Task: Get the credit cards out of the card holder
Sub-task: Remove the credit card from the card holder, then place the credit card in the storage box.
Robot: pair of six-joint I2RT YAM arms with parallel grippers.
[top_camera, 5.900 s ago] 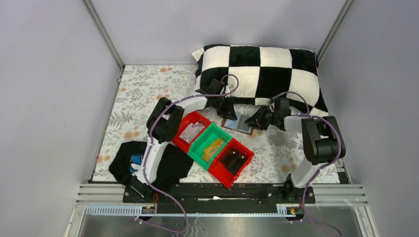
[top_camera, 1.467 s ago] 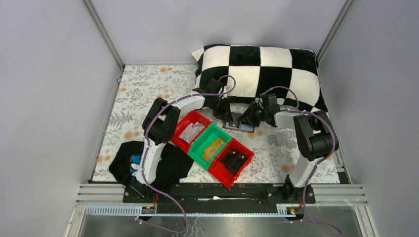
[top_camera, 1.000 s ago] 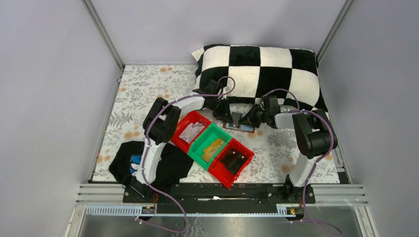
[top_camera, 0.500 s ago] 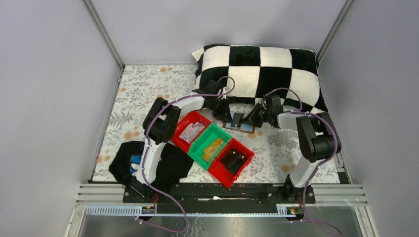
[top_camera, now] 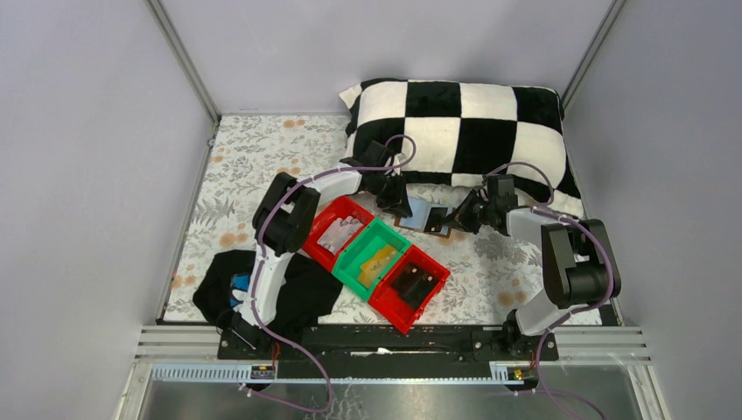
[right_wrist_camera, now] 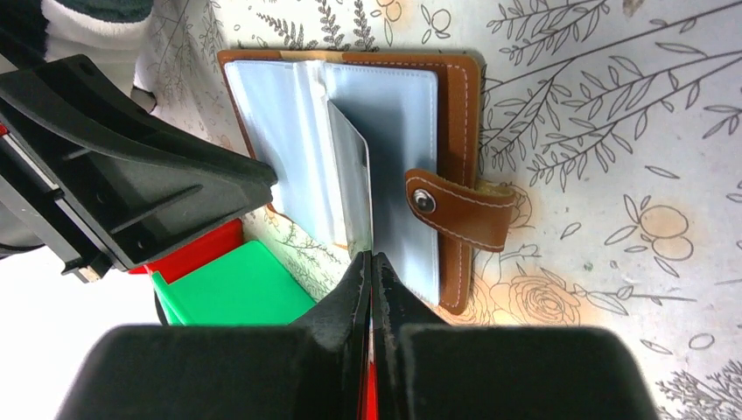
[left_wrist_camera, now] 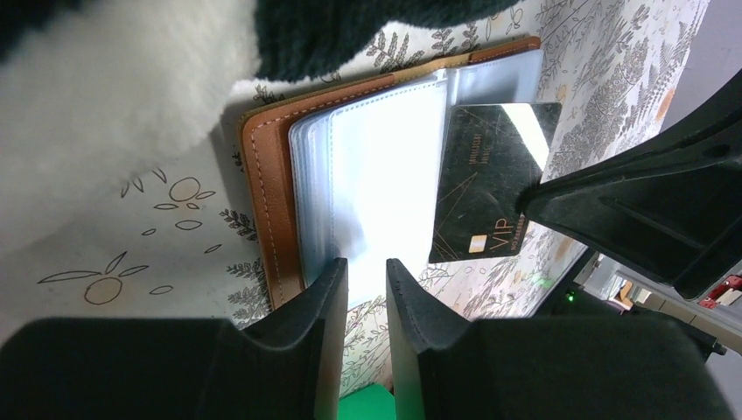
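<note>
- The credit card [left_wrist_camera: 490, 188] is dark, with gold lines and "VIP" printed on it. It lies over the right-hand sleeve of the open card holder [right_wrist_camera: 455, 140] and juts past the holder's edge. Whether its far end is still tucked into the sleeve cannot be told.
- The right end effector [right_wrist_camera: 371, 260] has its fingers pressed together on the card's near edge. In the right wrist view the card stands on edge above the sleeves.
- The card holder lies open and flat on the surface [top_camera: 254, 166], just in front of the checkered pillow [top_camera: 464, 122] and beside the row of bins. It has a brown stitched cover and clear plastic sleeves inside. Its strap [right_wrist_camera: 455, 210], with a snap, is folded out to one side.
- The left end effector [left_wrist_camera: 366, 267] sits at the holder's opposite edge. Only a narrow slit shows between its fingers, with the sleeve edge visible in it. I cannot tell whether it is clamping anything.
- Three bins stand in a diagonal row nearer the arm bases. The far red bin [top_camera: 360, 208] holds a pale piece, the green bin [top_camera: 394, 232] a yellow-tan piece, and the near red bin [top_camera: 433, 262] a black object.
- A black cloth [top_camera: 227, 284] lies bunched by the left arm's base.
</note>
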